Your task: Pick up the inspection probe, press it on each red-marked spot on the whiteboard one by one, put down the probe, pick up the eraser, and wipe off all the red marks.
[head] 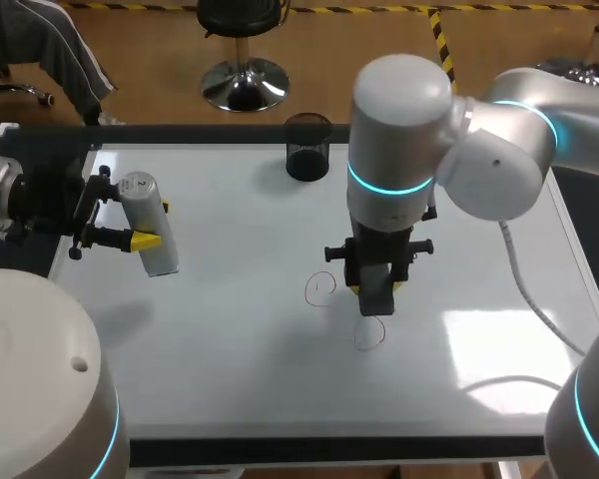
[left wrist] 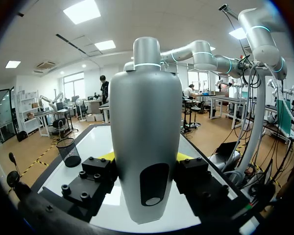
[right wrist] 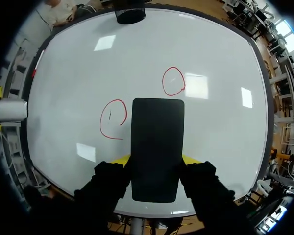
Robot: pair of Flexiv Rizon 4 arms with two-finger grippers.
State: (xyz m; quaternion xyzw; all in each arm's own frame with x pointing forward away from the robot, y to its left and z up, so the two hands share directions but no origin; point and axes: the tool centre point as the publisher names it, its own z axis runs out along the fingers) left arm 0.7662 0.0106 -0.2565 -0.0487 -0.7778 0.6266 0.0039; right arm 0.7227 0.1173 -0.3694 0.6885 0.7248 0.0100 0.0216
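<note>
- The right hand point(right wrist: 156, 159) is pinching the eraser point(right wrist: 157, 147), with 1 yellow-tipped finger on each long side near its rear end, over the whiteboard point(head: 230, 379).
- The eraser is a flat black slab. I judge it light and stiff in the body, with a softer wiping face underneath. This side pinch suits it, because it leaves that face free to lie flat on the board.
- 3 red marks are on the board, all drawn as rings. One ring point(right wrist: 112, 119) is just beside the eraser's front corner and another is ahead of it. None looks wiped.
- The left hand point(left wrist: 146, 159) is pinching the probe point(left wrist: 146, 112) across its wide lower body. It is held near the board's left edge, well apart from the rings, so the probe is not yet put down.
- The probe is smooth and gray, with a rounded shoulder and a narrow neck. It looks rigid and slick, and probably heavier than the eraser. The straight-sided lower body is the safest place to hold it, since fingers could slide off the shoulder.
- A black mesh cup point(head: 307, 147) stands at the far edge, well apart from the rings.
- The glossy board should let the eraser glide, but a tilted face would likely leave streaks.
</note>
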